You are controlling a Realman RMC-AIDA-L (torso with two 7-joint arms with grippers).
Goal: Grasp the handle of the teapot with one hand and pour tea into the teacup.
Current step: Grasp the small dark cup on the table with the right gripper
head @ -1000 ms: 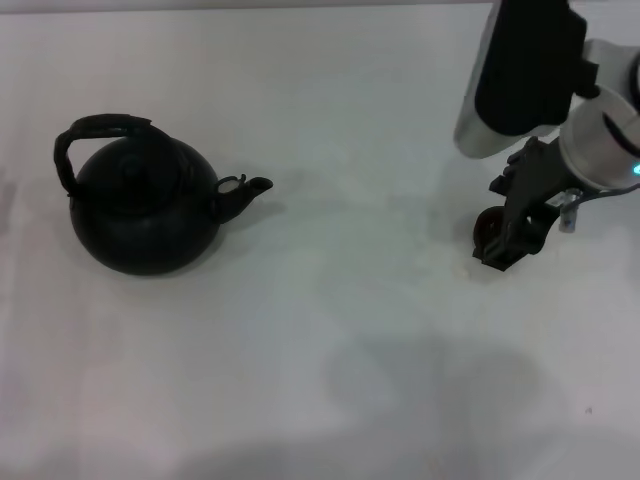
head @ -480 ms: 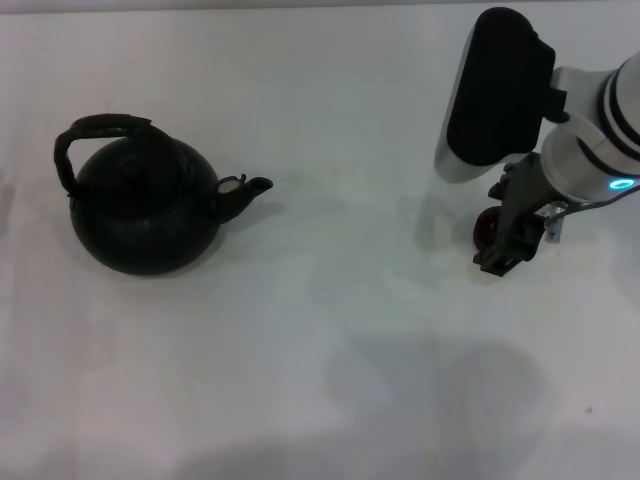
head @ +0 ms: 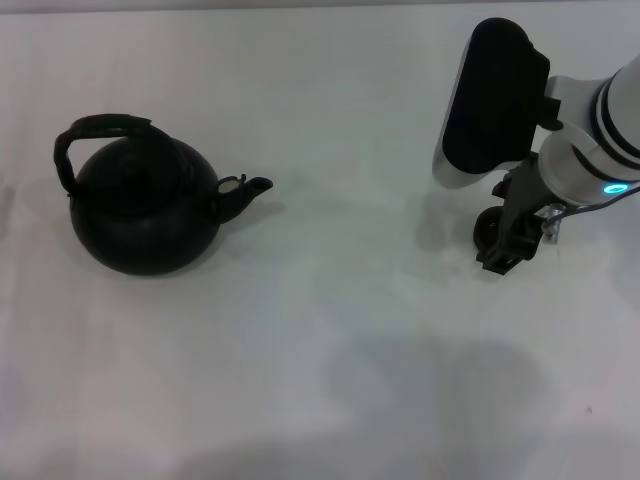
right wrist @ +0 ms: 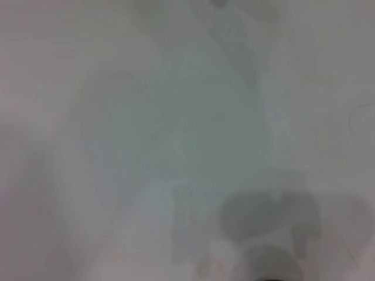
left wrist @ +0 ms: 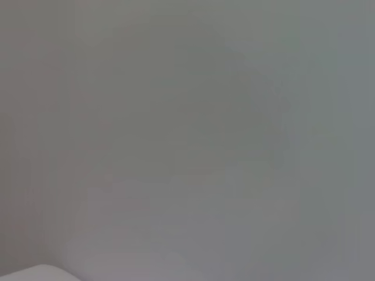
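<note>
One right claw (head: 505, 250) sits at the teacup (head: 487, 230); teapot (head: 145, 205) well apart.

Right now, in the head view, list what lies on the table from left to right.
Handle → teapot, its spout pointing right → bare table → teacup, partly hidden by the right gripper at it. The left gripper is out of view.
</note>
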